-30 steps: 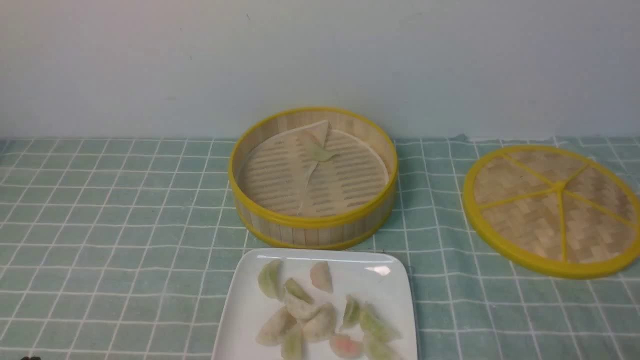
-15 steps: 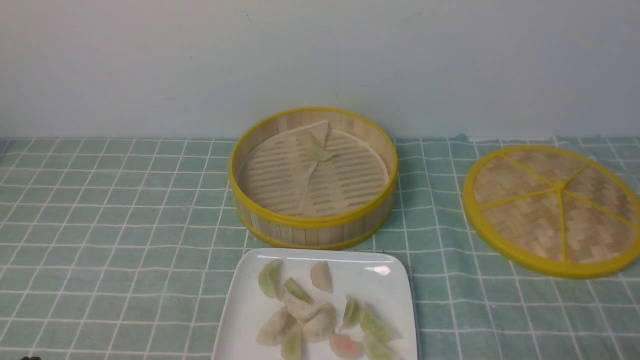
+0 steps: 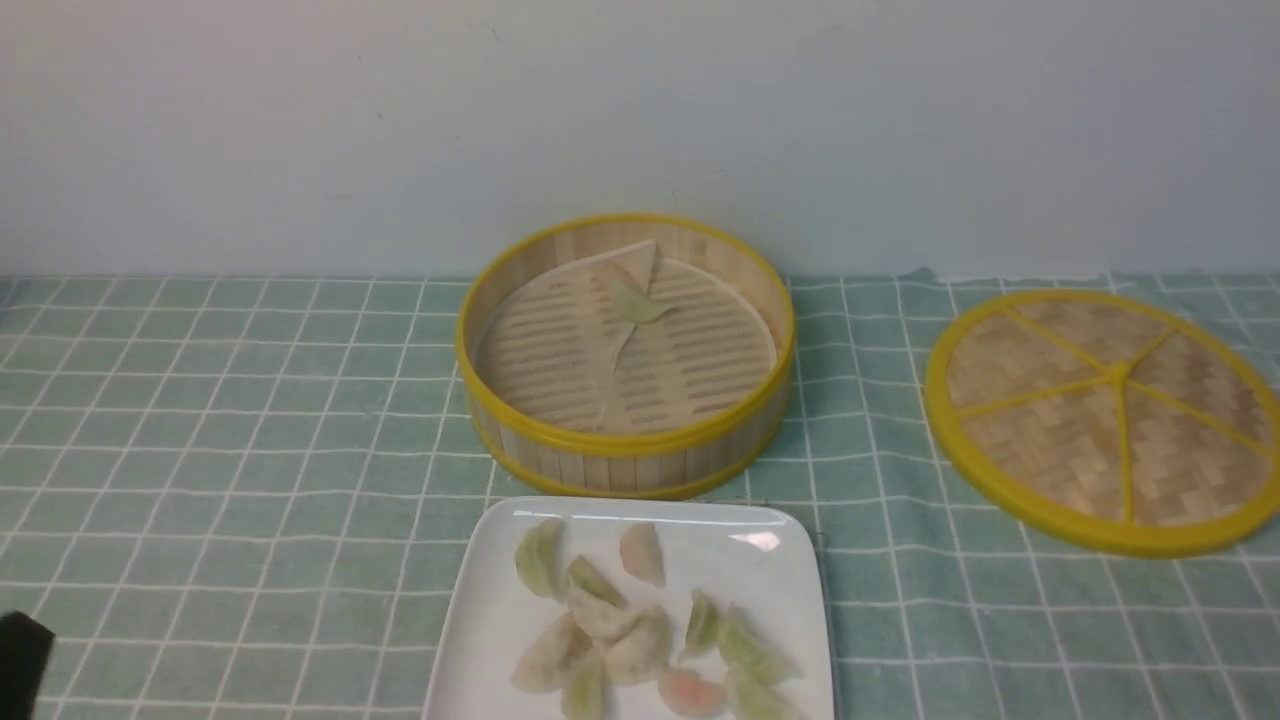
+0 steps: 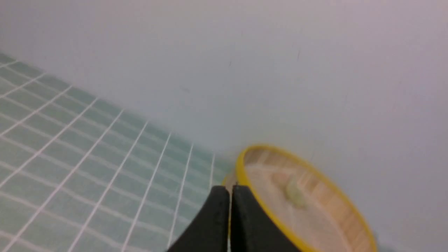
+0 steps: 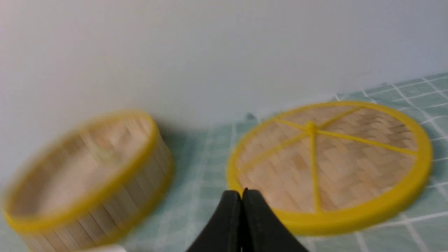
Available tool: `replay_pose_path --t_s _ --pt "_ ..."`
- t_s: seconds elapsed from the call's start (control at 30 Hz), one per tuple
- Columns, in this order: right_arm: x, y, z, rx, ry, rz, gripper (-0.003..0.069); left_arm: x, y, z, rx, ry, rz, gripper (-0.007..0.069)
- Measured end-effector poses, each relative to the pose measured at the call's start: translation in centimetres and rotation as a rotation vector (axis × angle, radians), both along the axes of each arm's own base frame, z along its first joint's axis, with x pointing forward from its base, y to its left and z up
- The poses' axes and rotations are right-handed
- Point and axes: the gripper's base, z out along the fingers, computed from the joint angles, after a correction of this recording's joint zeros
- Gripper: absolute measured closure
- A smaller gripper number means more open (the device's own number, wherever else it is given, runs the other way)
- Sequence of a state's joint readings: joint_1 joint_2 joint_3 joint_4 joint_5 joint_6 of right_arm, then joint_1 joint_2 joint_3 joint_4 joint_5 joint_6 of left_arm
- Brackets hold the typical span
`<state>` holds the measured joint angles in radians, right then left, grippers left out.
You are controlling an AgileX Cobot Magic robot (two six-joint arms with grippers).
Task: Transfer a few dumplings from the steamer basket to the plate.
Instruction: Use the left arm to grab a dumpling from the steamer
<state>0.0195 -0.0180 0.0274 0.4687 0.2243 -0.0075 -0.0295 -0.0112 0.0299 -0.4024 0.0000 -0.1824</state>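
**Front and wrist views, late stage of the transfer.** The steamer basket (image 3: 625, 440) stands at the middle of the table, on a green checked cloth (image 3: 200, 450). The white square plate (image 3: 480, 620) lies on the robot's side of it, its far edge just beside the basket wall. About ten dumplings (image 3: 640, 640), pale green, whitish and one pinkish, lie on the plate, several of them touching or overlapping. Inside the basket, the creased white liner (image 3: 560, 350) carries two dumplings, one pale green and one pinkish, near the far wall; the rest of the slatted floor is bare. The woven lid (image 3: 1100, 420) lies flat to the robot's right, well apart from the basket.

The left end effector (image 4: 230, 190) and the right end effector (image 5: 241, 194) are both clenched, fingers pressed together and grasping nothing. Neither is over the basket or the plate in the front view, where only a dark sliver, probably of the left arm (image 3: 20, 660), shows at the lower-left edge.

Judged against the task, "a few dumplings" is already met, and at most the last two dumplings are left to move.
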Motion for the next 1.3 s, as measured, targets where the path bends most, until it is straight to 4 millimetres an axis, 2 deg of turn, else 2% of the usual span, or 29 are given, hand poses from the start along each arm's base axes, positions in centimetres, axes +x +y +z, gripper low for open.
replay_pose_path --t_s 0.03,0.07,0.1,0.13,0.2,0.23,0.33,0.37,0.43,0.47,0.5,0.53,0.63,0.73,0.77,0.8,0.83,0.87,0.9,1.07,1.1,1.17,1.27,1.3 --pt "0.0 -0.1 0.4 0.105 -0.035 -0.015 0.0673 0.0 0.2 0.4 -0.037 -0.041 0.016 0.0631" --pt "0.0 -0.1 0.5 0.131 -0.042 -0.018 0.0673 -0.1 0.3 0.6 -0.06 -0.065 0.027 0.0631" --pt "0.0 -0.4 0.9 0.312 -0.081 -0.038 0.0673 -0.3 0.8 1.6 -0.114 -0.174 0.076 0.0631" --pt "0.0 -0.6 1.1 0.405 -0.104 -0.052 0.0673 -0.4 1.0 2.0 -0.133 -0.209 0.091 0.0631" --pt "0.0 -0.9 1.4 0.528 -0.142 -0.081 0.0673 -0.8 1.1 3.8 -0.155 -0.263 0.089 0.0631" --pt "0.0 -1.0 1.5 0.538 -0.15 -0.087 0.0673 -0.8 1.1 4.0 -0.156 -0.268 0.086 0.0631" --pt "-0.1 -1.5 1.8 0.655 -0.189 -0.125 0.0673 -1.4 0.1 9.5 -0.051 -0.234 0.002 0.0631" --pt "-0.1 -1.5 1.8 0.654 -0.188 -0.123 0.0673 -1.4 0.1 10.3 -0.041 -0.229 -0.004 0.0631" --pt "-0.3 -0.7 3.0 0.562 -0.157 -0.043 0.0673 -0.2 -0.8 13.5 0.082 -0.057 -0.076 0.0631" --pt "-0.6 -0.1 4.3 0.482 -0.147 0.011 0.0673 0.8 -1.1 14.7 0.134 0.042 -0.117 0.0631" --pt "-0.9 0.4 6.3 0.385 -0.145 0.064 0.0673 2.7 -1.5 16.1 0.192 0.167 -0.164 0.0631" --pt "-1.0 0.9 7.9 0.304 -0.119 0.116 0.0673 3.0 -1.8 16.5 0.234 0.234 -0.203 0.0631" --pt "-0.4 2.2 11.5 0.107 0.011 0.24 0.0673 7.8 -2.8 17.9 0.364 0.513 -0.368 0.0631" --pt "2.3 3.2 14.7 -0.087 0.247 0.376 0.0673 12.4 -3.7 16.7 0.459 0.745 -0.573 0.0631" --pt "2.5 3.2 14.9 -0.098 0.262 0.384 0.0673 12.7 -3.7 16.5 0.454 0.76 -0.583 0.0631" --pt "4.6 3.4 15.7 -0.184 0.373 0.44 0.0673 14.3 -4.1 15.2 0.463 0.837 -0.665 0.0631" --pt "4.7 3.5 16.1 -0.198 0.384 0.454 0.0673 14.6 -4.1 14.9 0.464 0.85 -0.681 0.0631" --pt "6.6 3.6 16.9 -0.263 0.458 0.505 0.0673 15.4 -4.3 14.0 0.473 0.877 -0.718 0.0631" --pt "8.7 3.7 17.3 -0.304 0.518 0.548 0.0673 15.8 -4.3 13.4 0.479 0.884 -0.735 0.0631" --pt "15.7 5.1 19.3 -0.4 0.586 0.66 0.067 15.9 -4.2 13.0 0.515 0.892 -0.733 0.0631" --pt "17.4 5.9 19.4 -0.431 0.595 0.685 0.067 15.9 -4.1 13.0 0.522 0.892 -0.729 0.0631" --pt "19.4 7.4 19.4 -0.476 0.603 0.725 0.067 15.9 -4.1 13.0 0.528 0.893 -0.726 0.0631" --pt "24.3 10.9 18.2 -0.548 0.647 0.79 0.0669 15.9 -4.0 13.0 0.533 0.895 -0.724 0.0631" --pt "24.3 11.1 18.6 -0.55 0.636 0.791 0.0669 15.9 -4.0 13.0 0.533 0.895 -0.724 0.0631"
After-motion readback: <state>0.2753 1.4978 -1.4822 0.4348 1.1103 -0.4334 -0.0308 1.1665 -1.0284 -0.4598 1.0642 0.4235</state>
